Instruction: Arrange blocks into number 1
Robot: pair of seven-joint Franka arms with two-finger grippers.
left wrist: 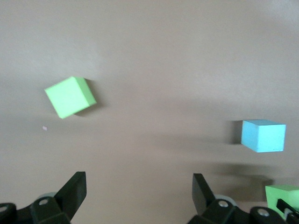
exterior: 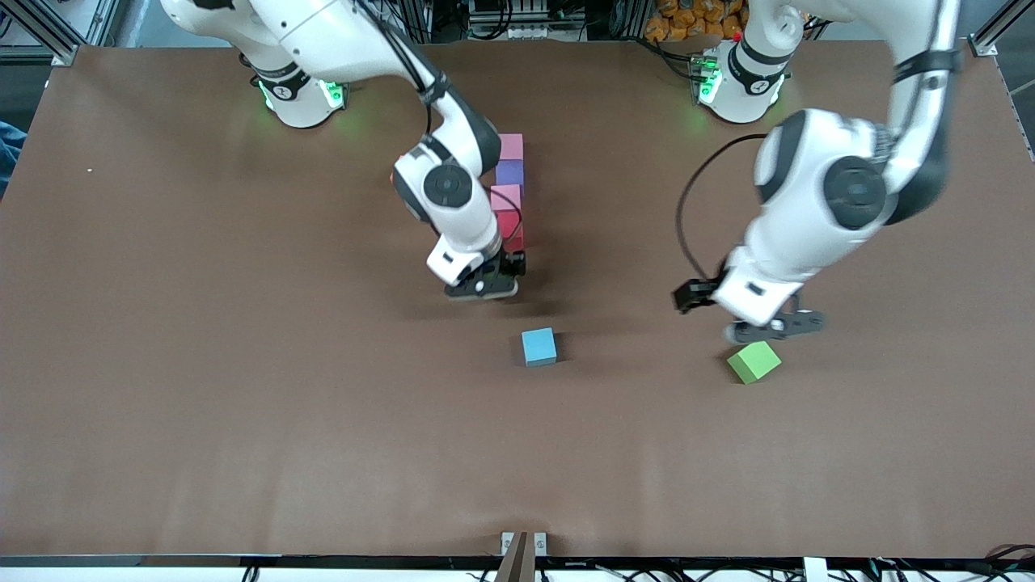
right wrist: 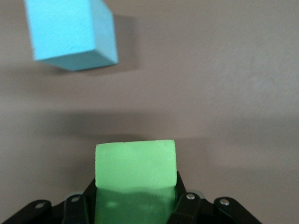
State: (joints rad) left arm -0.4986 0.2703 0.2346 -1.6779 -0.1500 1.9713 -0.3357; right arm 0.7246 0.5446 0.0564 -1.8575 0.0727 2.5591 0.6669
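Observation:
A column of blocks lies mid-table: pink, purple, pink, then red at the end closest to the camera. My right gripper hangs low over the table between the red block and a loose light blue block. It is shut on a green block, hidden in the front view. The light blue block shows ahead of it. My left gripper is open above the table beside a second, skewed green block, nothing between its fingers. A sliver of an orange block shows from behind my right arm.
The brown table spreads wide around the blocks. Both arm bases stand along its back edge. A small bracket sits at the middle of the front edge.

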